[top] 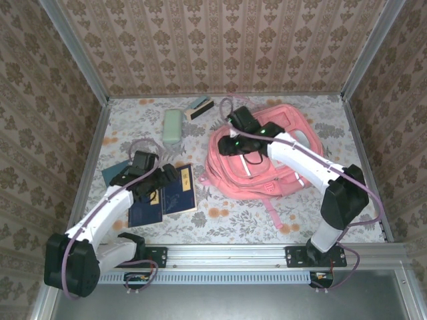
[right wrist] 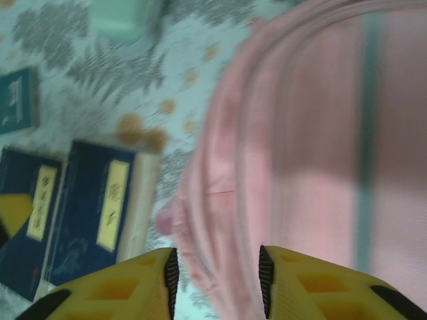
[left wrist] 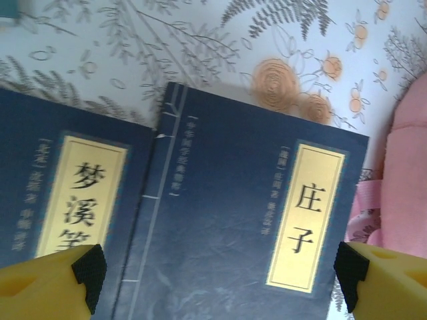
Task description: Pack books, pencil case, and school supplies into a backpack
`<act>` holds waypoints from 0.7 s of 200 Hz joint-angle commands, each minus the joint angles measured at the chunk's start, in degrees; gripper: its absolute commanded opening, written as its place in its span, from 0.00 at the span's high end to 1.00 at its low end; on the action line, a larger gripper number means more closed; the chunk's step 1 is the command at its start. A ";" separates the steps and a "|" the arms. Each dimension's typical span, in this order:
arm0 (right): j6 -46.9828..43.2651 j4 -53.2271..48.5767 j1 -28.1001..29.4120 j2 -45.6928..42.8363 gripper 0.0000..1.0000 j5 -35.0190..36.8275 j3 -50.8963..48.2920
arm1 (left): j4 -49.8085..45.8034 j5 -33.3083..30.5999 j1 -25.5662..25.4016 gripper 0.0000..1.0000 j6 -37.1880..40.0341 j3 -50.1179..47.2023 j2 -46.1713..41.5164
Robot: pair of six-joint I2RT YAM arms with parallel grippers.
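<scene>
From above, we see the pink backpack (top: 283,177) with white trim lying flat on the right of the floral bench (top: 133,120). Two navy books (top: 177,192) lie side by side to its left, and the mint pencil case (top: 173,125) sits farther back. In the left wrist view, the left jaws hang wide open and empty over those books (left wrist: 227,227), whose yellow labels bear black characters. In the right wrist view, the right jaws stand partly apart over the backpack's (right wrist: 313,133) edge, gripping nothing we can see.
</scene>
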 commanded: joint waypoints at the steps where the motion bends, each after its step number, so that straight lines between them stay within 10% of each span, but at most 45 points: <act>1: 5.82 8.12 5.12 2.54 0.71 -4.71 -2.77 | -2.53 1.92 2.80 0.08 3.34 -1.06 -2.36; 61: 12.21 16.07 12.75 19.05 0.84 -12.79 1.78 | -2.77 4.17 4.79 0.08 3.88 -1.89 -2.68; 140: 8.36 11.66 9.61 23.29 0.84 -5.40 -2.80 | 5.64 12.02 3.79 0.10 0.95 -5.32 -0.29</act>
